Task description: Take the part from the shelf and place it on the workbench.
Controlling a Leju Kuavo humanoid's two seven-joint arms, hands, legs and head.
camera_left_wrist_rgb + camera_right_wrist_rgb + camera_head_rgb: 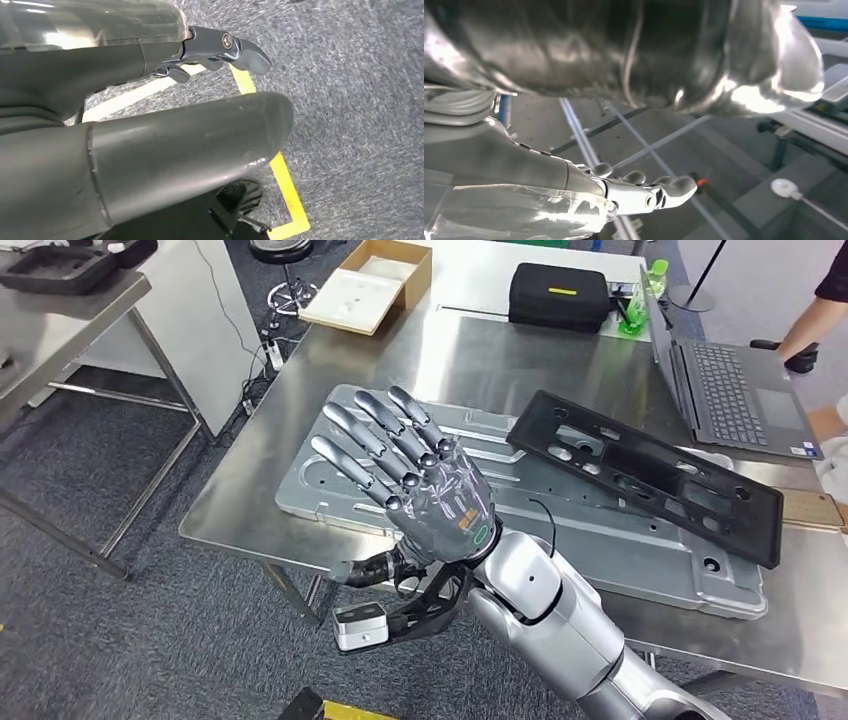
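Above the steel workbench point(300, 390): right hand point(420, 480) raised, fingers spread, holding nothing.
Black part point(650, 470) lies on the workbench's grey panel point(480, 490); left hand point(220, 47) holds nothing, fingers apart.

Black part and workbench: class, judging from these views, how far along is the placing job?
Done, it seems: the black part lies on the grey metal panel on the workbench. In hand: nothing; the right hand is raised, fingers spread, and the left hand hangs over the floor. Left: apparently only lowering the arm.
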